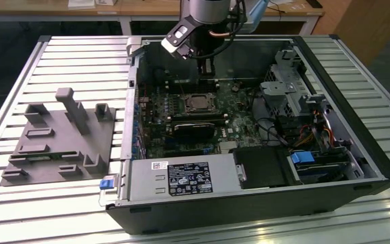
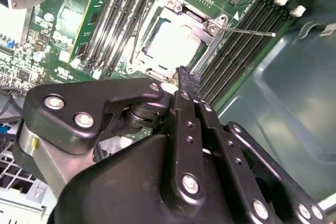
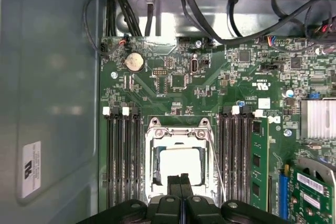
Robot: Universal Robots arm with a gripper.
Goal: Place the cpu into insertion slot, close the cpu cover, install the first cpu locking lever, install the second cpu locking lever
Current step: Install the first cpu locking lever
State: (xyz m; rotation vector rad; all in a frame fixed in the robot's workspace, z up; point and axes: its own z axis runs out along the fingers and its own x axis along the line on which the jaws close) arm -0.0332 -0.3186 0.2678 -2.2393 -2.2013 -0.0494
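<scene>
The cpu [image 3: 180, 164] lay in the insertion slot [image 3: 151, 167] with the cpu cover [image 3: 177, 128] seemingly down over it, just ahead of my pincer [image 3: 181, 181] and in line with its tips. One thin locking lever [image 3: 216, 163] ran along the slot's edge just to one side of my pincer, its long axis roughly along my reach. My pincer was narrow, fingers pressed together, holding nothing.
</scene>
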